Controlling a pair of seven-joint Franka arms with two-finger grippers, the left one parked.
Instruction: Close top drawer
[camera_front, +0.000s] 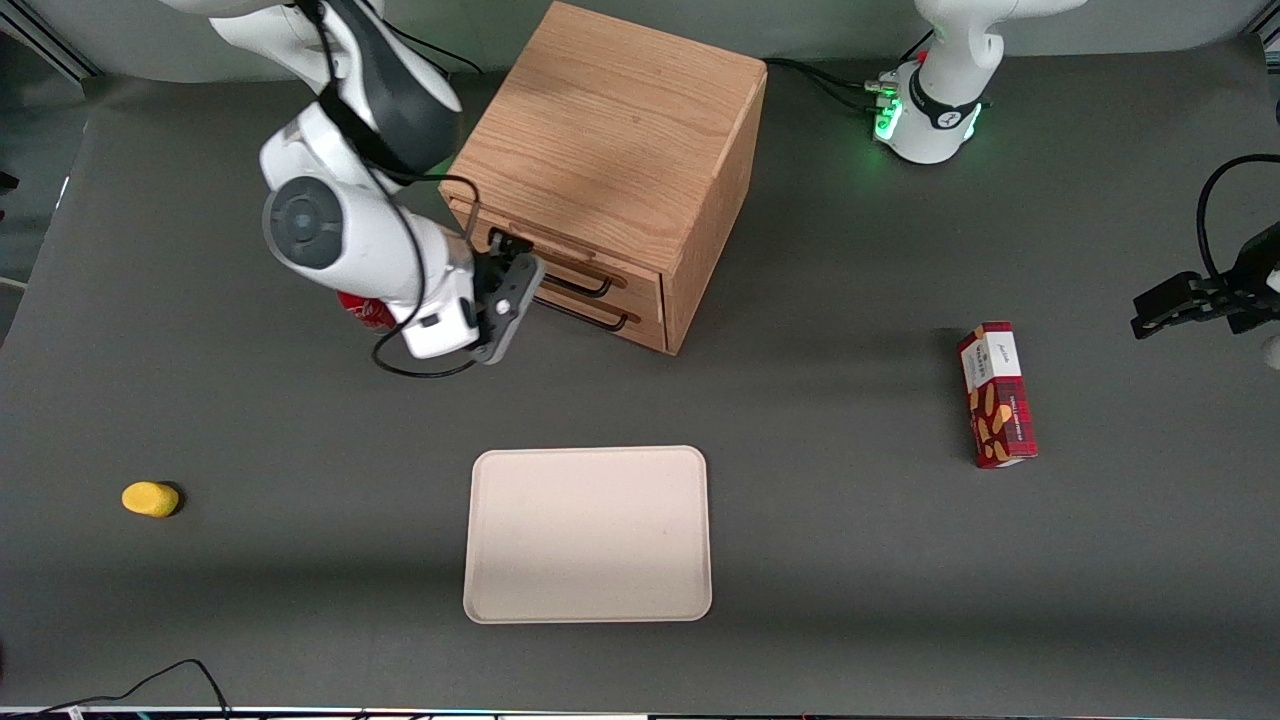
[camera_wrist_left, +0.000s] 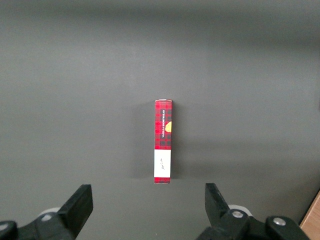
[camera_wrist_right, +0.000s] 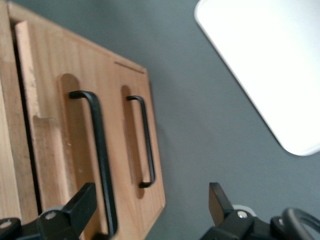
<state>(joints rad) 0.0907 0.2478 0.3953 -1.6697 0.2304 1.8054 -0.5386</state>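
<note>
The light-oak cabinet (camera_front: 610, 140) stands at the table's back, its two drawer fronts angled toward the working arm's end. The top drawer (camera_front: 560, 258) (camera_wrist_right: 50, 130) has a thin black bar handle (camera_front: 585, 285) (camera_wrist_right: 97, 150). Its front is nearly level with the lower drawer front (camera_wrist_right: 132, 165), and a narrow dark gap runs along its upper edge. My gripper (camera_front: 515, 265) (camera_wrist_right: 150, 210) is open right in front of the drawer fronts. One finger (camera_wrist_right: 75, 207) is over the top drawer's handle, the other finger (camera_wrist_right: 220, 205) is over bare table. It grips nothing.
The lower drawer has its own black handle (camera_front: 598, 318) (camera_wrist_right: 145, 142). A cream tray (camera_front: 588, 535) (camera_wrist_right: 260, 70) lies nearer the front camera. A red biscuit box (camera_front: 996, 395) (camera_wrist_left: 163, 141) lies toward the parked arm's end. A yellow lump (camera_front: 150, 499) lies toward the working arm's end, and a red item (camera_front: 362, 312) is partly hidden under the arm.
</note>
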